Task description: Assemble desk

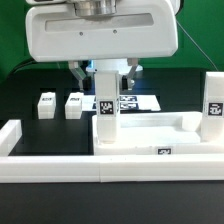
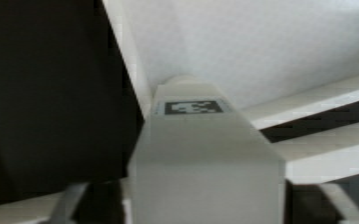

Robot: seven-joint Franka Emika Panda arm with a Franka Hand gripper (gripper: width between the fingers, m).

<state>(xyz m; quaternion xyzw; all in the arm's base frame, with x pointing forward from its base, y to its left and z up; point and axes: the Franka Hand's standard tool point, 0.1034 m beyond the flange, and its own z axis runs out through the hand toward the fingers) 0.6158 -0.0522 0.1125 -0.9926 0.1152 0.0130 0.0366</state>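
The gripper (image 1: 105, 74) straddles the upright leg (image 1: 106, 115), probably a light, stiff, slick block best pinched on opposite flat faces near its top; whether it grips, I cannot tell.

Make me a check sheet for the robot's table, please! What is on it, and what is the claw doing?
Surface: black table, flat.
Job's things: tabletop lies flat. The first leg stands upright at its end on the exterior view's left, and the second leg stands upright at the other end. The loose legs lie side by side on the table, apart from the tabletop.
Clutter: nothing seen; the marker board and border wall are part of the rig.
Grippers: gripper straddles the first leg's top; I cannot tell if it is pinching.
Cables: a thin one against the backdrop, upper right on the exterior view.
Surroundings: green backdrop.
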